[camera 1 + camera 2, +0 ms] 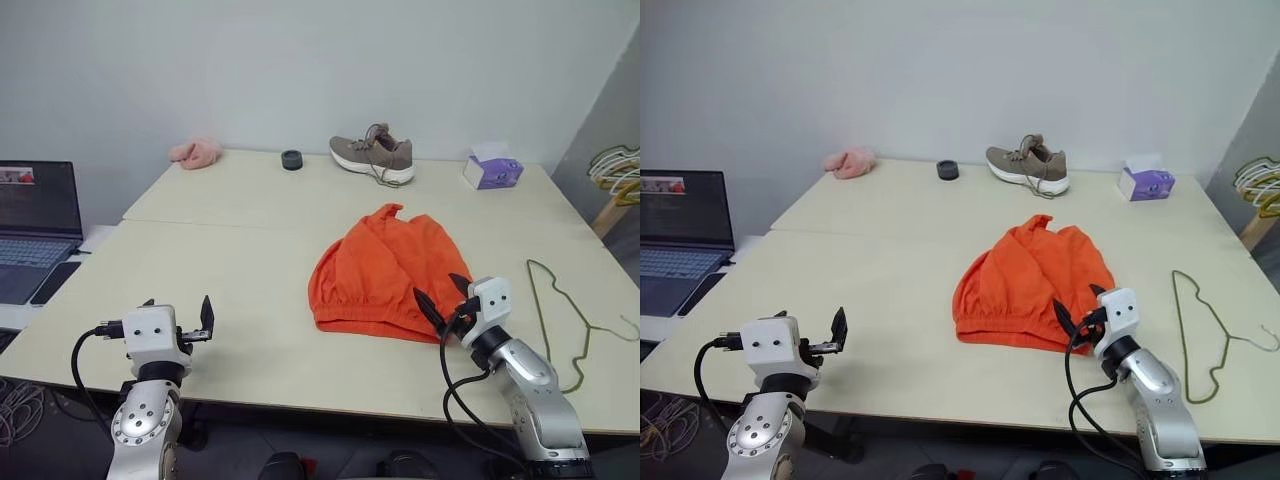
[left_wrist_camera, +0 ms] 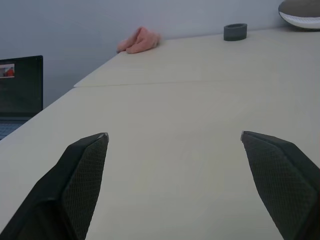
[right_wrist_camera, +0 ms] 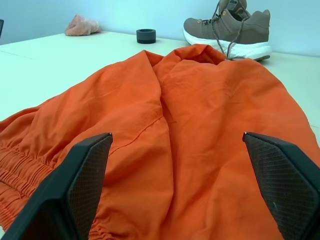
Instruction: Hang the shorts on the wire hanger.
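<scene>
shorts (image 1: pixel 385 270) flat on pale table (image 1: pixel 230 270) (grey wall) | both grippers wide apart, empty

The orange shorts (image 1: pixel 385 270) are spread on the pale table (image 1: pixel 240 270), with the wide-open right gripper (image 1: pixel 443 293) held at their waistband edge, the wire hanger (image 1: pixel 565 320) laid further right, and the left gripper (image 1: pixel 205 318) parted over bare tabletop.

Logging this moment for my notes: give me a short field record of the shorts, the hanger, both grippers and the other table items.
shorts: orange, lying crumpled on the table, waistband toward the robot
hanger: flat on the table, right of the shorts, apart from them
left gripper: open, over bare table, holding nothing
right gripper: open, at the waistband edge, nothing gripped
far edge: pink cloth, dark ring, shoe, tissue box
</scene>
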Available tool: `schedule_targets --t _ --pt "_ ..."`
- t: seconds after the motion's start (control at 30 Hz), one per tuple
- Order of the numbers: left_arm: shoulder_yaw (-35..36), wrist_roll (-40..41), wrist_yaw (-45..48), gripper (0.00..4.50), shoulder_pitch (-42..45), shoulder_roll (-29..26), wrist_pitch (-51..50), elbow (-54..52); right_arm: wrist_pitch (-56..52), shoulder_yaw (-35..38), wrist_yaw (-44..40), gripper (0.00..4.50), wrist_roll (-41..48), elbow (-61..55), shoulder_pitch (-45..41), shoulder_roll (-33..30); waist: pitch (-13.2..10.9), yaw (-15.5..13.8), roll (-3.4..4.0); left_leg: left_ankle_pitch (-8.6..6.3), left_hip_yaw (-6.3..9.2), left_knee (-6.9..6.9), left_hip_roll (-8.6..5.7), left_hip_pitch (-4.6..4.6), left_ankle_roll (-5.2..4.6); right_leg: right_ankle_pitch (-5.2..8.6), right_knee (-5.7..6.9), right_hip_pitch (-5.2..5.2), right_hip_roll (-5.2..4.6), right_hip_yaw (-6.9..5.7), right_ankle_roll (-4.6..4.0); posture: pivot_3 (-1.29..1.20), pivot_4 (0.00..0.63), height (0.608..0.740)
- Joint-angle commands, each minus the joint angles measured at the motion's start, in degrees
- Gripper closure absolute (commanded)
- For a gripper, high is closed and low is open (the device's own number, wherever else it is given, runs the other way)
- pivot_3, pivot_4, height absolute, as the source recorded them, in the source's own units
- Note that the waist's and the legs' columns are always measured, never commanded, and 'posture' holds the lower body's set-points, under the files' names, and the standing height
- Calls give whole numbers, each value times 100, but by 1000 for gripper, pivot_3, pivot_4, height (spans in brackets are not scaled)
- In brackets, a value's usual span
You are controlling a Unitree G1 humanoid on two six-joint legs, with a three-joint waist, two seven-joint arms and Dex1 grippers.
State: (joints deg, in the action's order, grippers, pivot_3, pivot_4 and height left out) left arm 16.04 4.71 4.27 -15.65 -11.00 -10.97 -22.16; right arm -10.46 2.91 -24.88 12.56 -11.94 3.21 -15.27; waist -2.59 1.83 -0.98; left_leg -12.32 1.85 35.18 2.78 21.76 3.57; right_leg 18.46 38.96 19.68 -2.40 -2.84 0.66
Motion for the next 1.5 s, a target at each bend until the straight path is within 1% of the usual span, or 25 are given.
schedule_targets --t 0.03,0.23,1.07,1.2,1.47,1.5 --pt "19 -30 -6 0 103 -57 66 -222 123 14 1 46 11 -76 -67 -19 0 1 0 0 -7 0 1 0 0 0 0 2 0 6 0 -48 0 740" --pt "0 -26 76 0 156 -92 164 -178 121 9 -50 46 41 -102 -41 -35 4 5 -5 -1 -60 0 0 0 1 -10 0 30 0 64 17 -56 0 740" --pt "-116 -34 260 0 261 -113 -1 -290 -9 25 -41 46 142 -282 101 -35 7 16 -10 -4 -105 -1 6 -1 2 -15 1 59 14 107 24 -75 0 740" --pt "-139 -44 253 0 298 -127 -64 -328 -24 -8 -36 46 123 -271 90 -24 11 18 -16 -5 -144 -4 10 -2 2 -20 7 72 30 179 29 -74 0 740" --pt "-146 -39 308 0 355 -166 -97 -326 -29 -27 -40 46 146 -269 97 -4 20 60 -30 -6 -178 -4 4 -4 4 -32 0 75 29 219 50 -79 0 740" --pt "-147 -37 312 0 367 -175 -95 -315 -27 -27 -39 46 147 -269 97 -2 21 60 -32 -6 -194 -3 7 -7 4 -33 4 89 31 229 51 -79 0 740"
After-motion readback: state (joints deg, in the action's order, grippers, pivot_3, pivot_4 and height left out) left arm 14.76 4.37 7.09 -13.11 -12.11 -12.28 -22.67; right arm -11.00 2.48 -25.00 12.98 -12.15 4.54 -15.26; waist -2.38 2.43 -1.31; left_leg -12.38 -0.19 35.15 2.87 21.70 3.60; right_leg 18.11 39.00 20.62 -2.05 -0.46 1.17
